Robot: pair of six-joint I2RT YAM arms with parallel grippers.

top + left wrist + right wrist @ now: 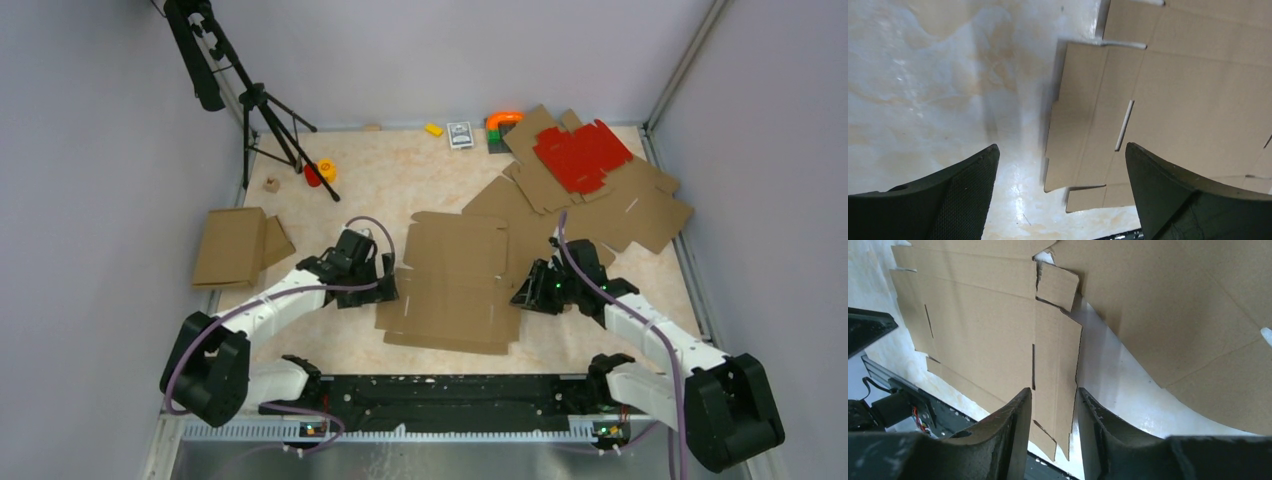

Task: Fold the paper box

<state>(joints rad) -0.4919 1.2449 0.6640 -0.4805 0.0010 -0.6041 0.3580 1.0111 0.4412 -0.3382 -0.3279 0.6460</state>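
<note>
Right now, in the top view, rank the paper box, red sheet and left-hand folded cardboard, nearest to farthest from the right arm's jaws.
1. paper box: immediately alongside, in the centre.
2. red sheet: farther back, on the right.
3. folded cardboard: all the way across, at the left edge.

Your left arm [275, 297] and right arm [660, 335] wear white shells between black joints and chunky black bases. A purple cable [372, 222] loops along each. Your fingers [963, 195] are matte black, finely textured.
</note>
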